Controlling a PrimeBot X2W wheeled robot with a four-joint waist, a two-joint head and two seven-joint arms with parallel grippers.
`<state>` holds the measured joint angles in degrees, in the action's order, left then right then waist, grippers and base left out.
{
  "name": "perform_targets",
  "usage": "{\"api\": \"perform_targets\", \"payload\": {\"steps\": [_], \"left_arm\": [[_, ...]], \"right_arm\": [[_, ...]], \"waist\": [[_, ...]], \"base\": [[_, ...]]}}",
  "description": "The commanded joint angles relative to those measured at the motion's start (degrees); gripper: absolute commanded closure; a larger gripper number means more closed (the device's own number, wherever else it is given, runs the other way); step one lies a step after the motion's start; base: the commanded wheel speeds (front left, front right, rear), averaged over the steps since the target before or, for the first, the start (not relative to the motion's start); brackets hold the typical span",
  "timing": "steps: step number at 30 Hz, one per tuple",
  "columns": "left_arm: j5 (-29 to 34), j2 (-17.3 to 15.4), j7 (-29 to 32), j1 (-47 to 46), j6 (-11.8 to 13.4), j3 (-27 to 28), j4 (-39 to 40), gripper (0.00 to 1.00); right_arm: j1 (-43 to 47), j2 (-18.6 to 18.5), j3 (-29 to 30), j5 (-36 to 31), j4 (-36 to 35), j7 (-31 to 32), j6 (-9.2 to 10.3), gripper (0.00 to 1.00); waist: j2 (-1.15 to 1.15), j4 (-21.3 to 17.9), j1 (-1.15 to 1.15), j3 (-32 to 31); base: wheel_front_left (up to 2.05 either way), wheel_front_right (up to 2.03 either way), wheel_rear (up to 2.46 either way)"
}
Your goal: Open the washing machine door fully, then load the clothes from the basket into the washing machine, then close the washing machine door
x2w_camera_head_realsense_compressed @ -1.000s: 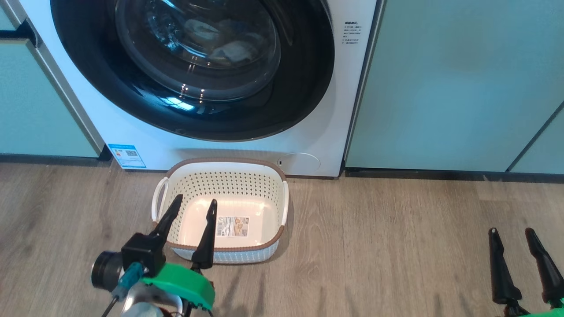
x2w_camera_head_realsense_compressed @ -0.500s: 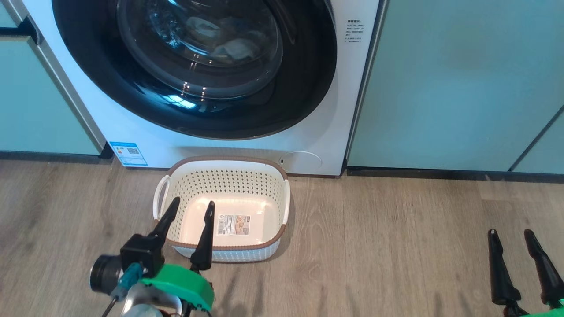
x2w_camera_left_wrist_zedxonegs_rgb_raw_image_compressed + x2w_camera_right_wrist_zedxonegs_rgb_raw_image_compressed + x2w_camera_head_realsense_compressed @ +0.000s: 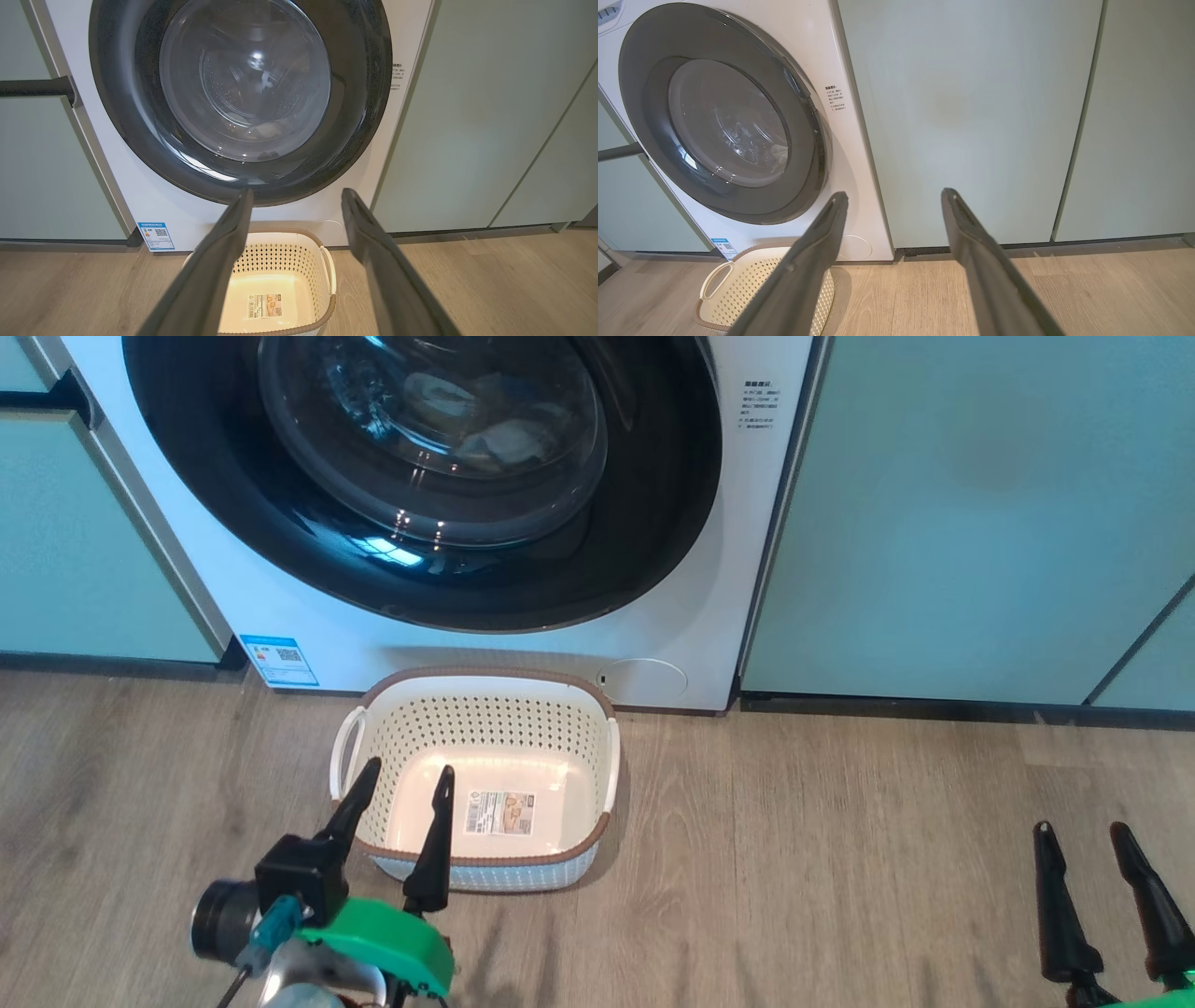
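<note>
The round glossy black washing machine door lies shut against the white washing machine. Pale clothes show faintly through its domed glass, also in the left wrist view. The cream perforated basket stands on the floor right in front of the machine, holding nothing but its bottom label. My left gripper hangs open over the basket's near left corner, nothing between its fingers. My right gripper stands open low at the right, well away from the basket.
Pale green cabinet doors flank the machine on both sides, with a dark handle bar on the left one. The wood-look floor stretches bare to the right of the basket. A blue energy sticker and round flap sit low on the machine.
The scene behind my grippers in the head picture has shifted slightly to the right, so the camera has moved. Door and basket keep their places relative to each other, but not to both open grippers.
</note>
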<state>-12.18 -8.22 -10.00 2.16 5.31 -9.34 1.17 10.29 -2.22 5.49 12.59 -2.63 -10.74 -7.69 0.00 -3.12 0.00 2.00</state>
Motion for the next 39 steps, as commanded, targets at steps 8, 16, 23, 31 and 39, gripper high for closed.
{"api": "perform_targets", "payload": {"steps": [8, 16, 23, 31, 39], "left_arm": [[-0.1, 0.5, 0.0, 0.6, 0.4, -0.4, -2.7, 1.0], [-5.2, 0.6, 0.7, 0.5, -0.3, 0.1, -3.7, 1.0], [-9.9, 0.6, 1.3, 0.0, -1.1, 0.7, -4.6, 1.0], [-14.6, 0.7, 2.1, -0.6, -1.9, 1.4, -5.4, 1.0], [-20.0, 0.8, 2.9, -1.2, -2.7, 2.1, -6.3, 1.0]], "right_arm": [[0.3, 0.3, -0.4, 0.1, 2.8, 0.0, -0.01, 1.0], [-0.6, 0.0, -0.8, 5.2, 4.1, 0.7, 0.0, 1.0], [-1.5, -0.4, -1.0, 10.0, 4.9, 1.4, 0.01, 1.0], [-2.5, -0.6, -1.3, 14.7, 5.7, 2.1, 0.02, 1.0], [-3.5, -0.9, -1.5, 20.0, 6.5, 2.9, 0.04, 1.0]], "waist": [[0.0, 0.2, 0.0, -0.1], [0.0, 0.3, 0.0, -0.2], [0.0, 0.5, 0.0, -0.3], [0.0, 0.7, 0.0, -0.4], [0.0, 0.9, 0.0, -0.5]], "base": [[0.0, 0.0, 0.0], [0.0, 0.0, 0.0], [0.0, 0.0, 0.0], [0.0, 0.0, 0.0], [0.0, 0.0, 0.0]]}}
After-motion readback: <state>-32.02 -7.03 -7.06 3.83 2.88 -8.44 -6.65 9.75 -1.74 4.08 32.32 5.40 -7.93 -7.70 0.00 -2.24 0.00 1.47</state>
